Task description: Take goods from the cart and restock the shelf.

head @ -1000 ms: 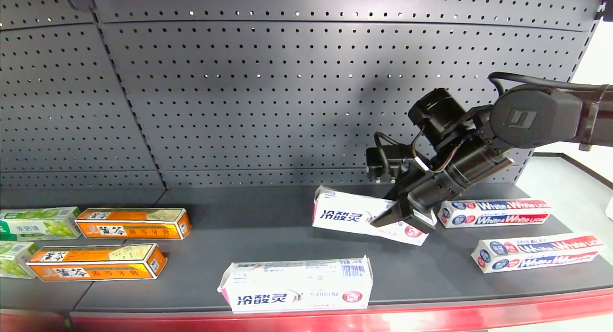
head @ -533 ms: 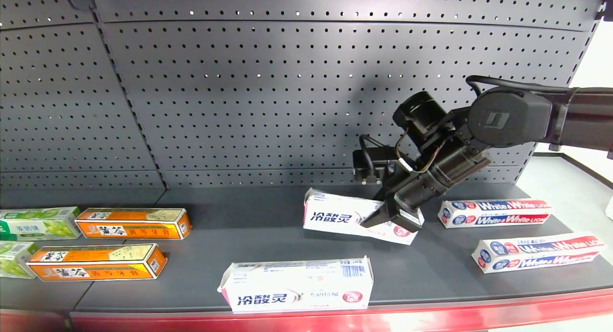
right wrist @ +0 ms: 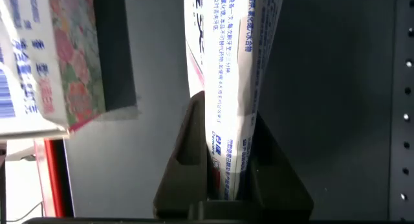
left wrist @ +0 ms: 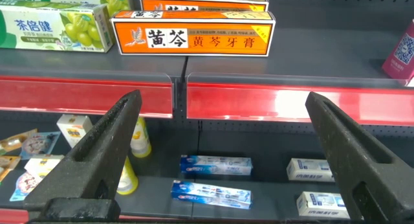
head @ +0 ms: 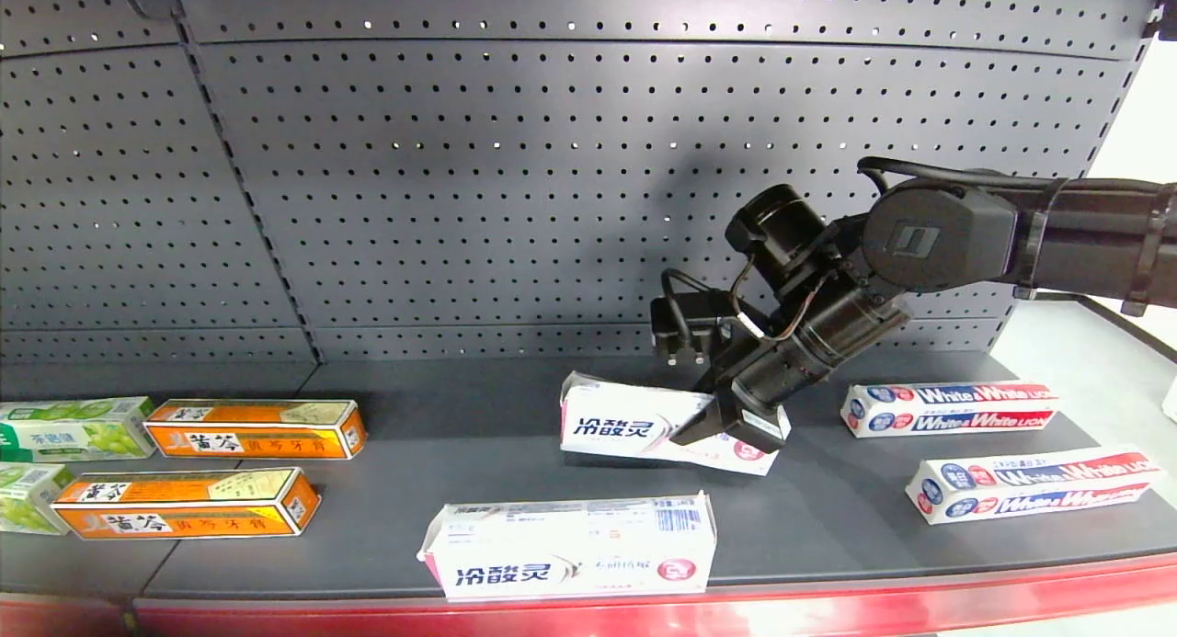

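The right gripper point(head: 726, 423) clamps one end of a white cardboard toothpaste box point(head: 616, 424), which stretches leftward from it, low over the dark grey metal shelf point(head: 460, 435); the left gripper point(left wrist: 223, 101) gapes open.

The head camera looks forward and down from mid-range onto the shelf point(head: 478, 435) and its pegboard back point(head: 552, 159). The left wrist camera sits lower, out front, facing the red shelf lip point(left wrist: 272, 101), and shares the front orange box point(left wrist: 193, 36) point(head: 188, 502) with the head view. The right wrist camera hangs close over the deck, looking along the gripped white box point(right wrist: 226, 88) point(head: 611, 426), also in the head view.
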Available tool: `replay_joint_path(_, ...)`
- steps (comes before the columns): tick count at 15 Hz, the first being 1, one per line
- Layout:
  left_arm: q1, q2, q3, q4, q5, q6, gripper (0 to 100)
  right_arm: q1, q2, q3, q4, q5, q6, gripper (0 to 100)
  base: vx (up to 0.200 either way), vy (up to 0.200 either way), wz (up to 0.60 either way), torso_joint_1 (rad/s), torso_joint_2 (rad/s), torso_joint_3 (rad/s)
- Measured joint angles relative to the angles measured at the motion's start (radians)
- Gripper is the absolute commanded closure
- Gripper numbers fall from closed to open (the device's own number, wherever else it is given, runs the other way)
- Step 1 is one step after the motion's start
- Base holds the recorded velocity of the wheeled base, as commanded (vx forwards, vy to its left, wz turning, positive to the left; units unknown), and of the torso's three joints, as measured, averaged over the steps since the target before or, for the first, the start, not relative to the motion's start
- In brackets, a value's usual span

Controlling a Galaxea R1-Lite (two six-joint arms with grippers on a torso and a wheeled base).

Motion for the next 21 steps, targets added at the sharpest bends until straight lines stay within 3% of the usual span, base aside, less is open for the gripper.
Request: replay_joint_path(21,0.001,0.000,0.000,0.000,0.000,0.000,0,0.027,0.085,-0.097,0.008,0.000,0.001,100,0.000,0.000,0.00,0.000,0.00,0.000)
